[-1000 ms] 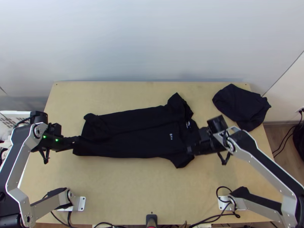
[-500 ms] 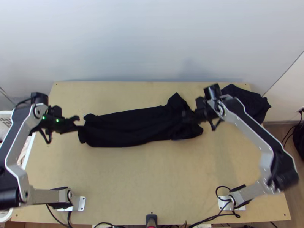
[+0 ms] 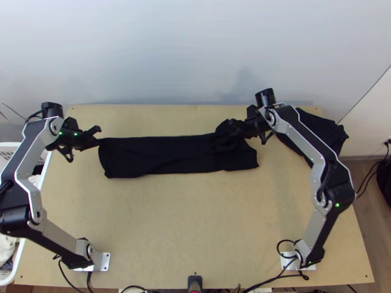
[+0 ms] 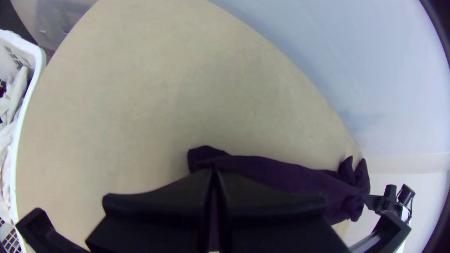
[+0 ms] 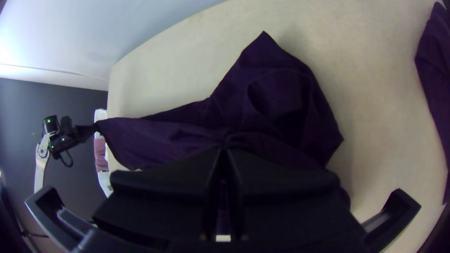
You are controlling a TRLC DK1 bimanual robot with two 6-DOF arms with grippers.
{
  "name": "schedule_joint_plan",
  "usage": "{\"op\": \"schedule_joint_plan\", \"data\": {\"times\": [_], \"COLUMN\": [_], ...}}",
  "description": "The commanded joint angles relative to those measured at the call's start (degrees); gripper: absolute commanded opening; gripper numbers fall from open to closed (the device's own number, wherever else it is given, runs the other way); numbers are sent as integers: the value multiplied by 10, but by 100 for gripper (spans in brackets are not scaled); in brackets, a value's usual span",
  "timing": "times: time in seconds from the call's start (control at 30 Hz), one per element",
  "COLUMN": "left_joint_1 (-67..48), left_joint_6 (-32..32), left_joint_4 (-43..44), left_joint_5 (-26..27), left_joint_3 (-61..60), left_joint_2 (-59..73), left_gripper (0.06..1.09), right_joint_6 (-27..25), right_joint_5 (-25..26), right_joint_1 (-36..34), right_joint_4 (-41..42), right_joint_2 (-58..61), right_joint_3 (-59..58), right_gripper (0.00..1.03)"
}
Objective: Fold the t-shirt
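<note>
The black t-shirt (image 3: 166, 156) lies as a long strip folded lengthwise across the table's upper half, its collar-and-sleeve end at the right. My left gripper (image 3: 99, 141) is shut on the corner at its left end. Near the sleeves, my right gripper (image 3: 234, 128) is shut on the upper edge of the shirt. In the left wrist view the fingers of the left gripper (image 4: 214, 175) meet over the cloth (image 4: 276, 174). In the right wrist view the right gripper (image 5: 225, 152) pinches bunched fabric, with the sleeve part (image 5: 281, 89) spread beyond.
Another dark cloth (image 3: 325, 132) lies at the table's upper right corner, partly behind the right arm. A white basket (image 3: 17, 259) with clothes stands beyond the left edge. The wooden table (image 3: 195, 219) shows bare below the shirt. A wall rises behind the table.
Both grippers have moved up the picture, carrying the shirt's lower edge over the rest. The shirt has gone from a wide shape to a narrower strip, and its chest print is covered.
</note>
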Motion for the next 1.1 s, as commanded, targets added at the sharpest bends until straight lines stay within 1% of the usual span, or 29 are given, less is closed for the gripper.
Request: {"op": "schedule_joint_plan", "data": {"times": [0.0,0.13,0.17,0.2,0.27,0.33,0.37,0.4,0.47,0.5,0.57,0.67,0.8,1.0,1.07], "left_joint_1": [-21,-44,-49,-52,-61,-70,-74,-77,-80,-79,-74,-65,-61,-51,-55], "left_joint_6": [-12,-12,-12,-14,-14,-11,-10,-9,-7,-8,-6,17,79,100,106], "left_joint_4": [72,98,101,103,104,101,98,94,80,75,65,56,56,78,104], "left_joint_5": [-13,-29,-33,-33,-34,-34,-35,-36,-35,-35,-27,-25,-34,-53,-73], "left_joint_3": [13,11,10,9,9,7,7,5,1,-4,-13,-39,-110,-169,-189], "left_joint_2": [50,68,74,77,84,85,82,77,60,49,25,-20,-70,-85,-82], "left_gripper": [10,10,14,23,48,73,82,87,99,103,104,104,104,104,104], "right_joint_6": [15,20,24,30,46,60,61,61,61,61,61,61,59,55,53], "right_joint_5": [1,0,0,0,-1,-18,-25,-30,-36,-38,-44,-47,-54,-72,-75], "right_joint_1": [-12,-13,-14,-17,-21,-26,-27,-27,-30,-34,-41,-48,-49,-17,1], "right_joint_4": [13,20,20,20,20,20,20,20,20,20,20,19,13,9,10], "right_joint_2": [67,105,115,125,140,143,143,140,127,119,98,60,16,-34,-46], "right_joint_3": [57,82,89,92,97,103,106,108,109,108,107,106,104,73,57], "right_gripper": [3,3,9,21,55,85,94,98,99,99,99,99,99,99,99]}}
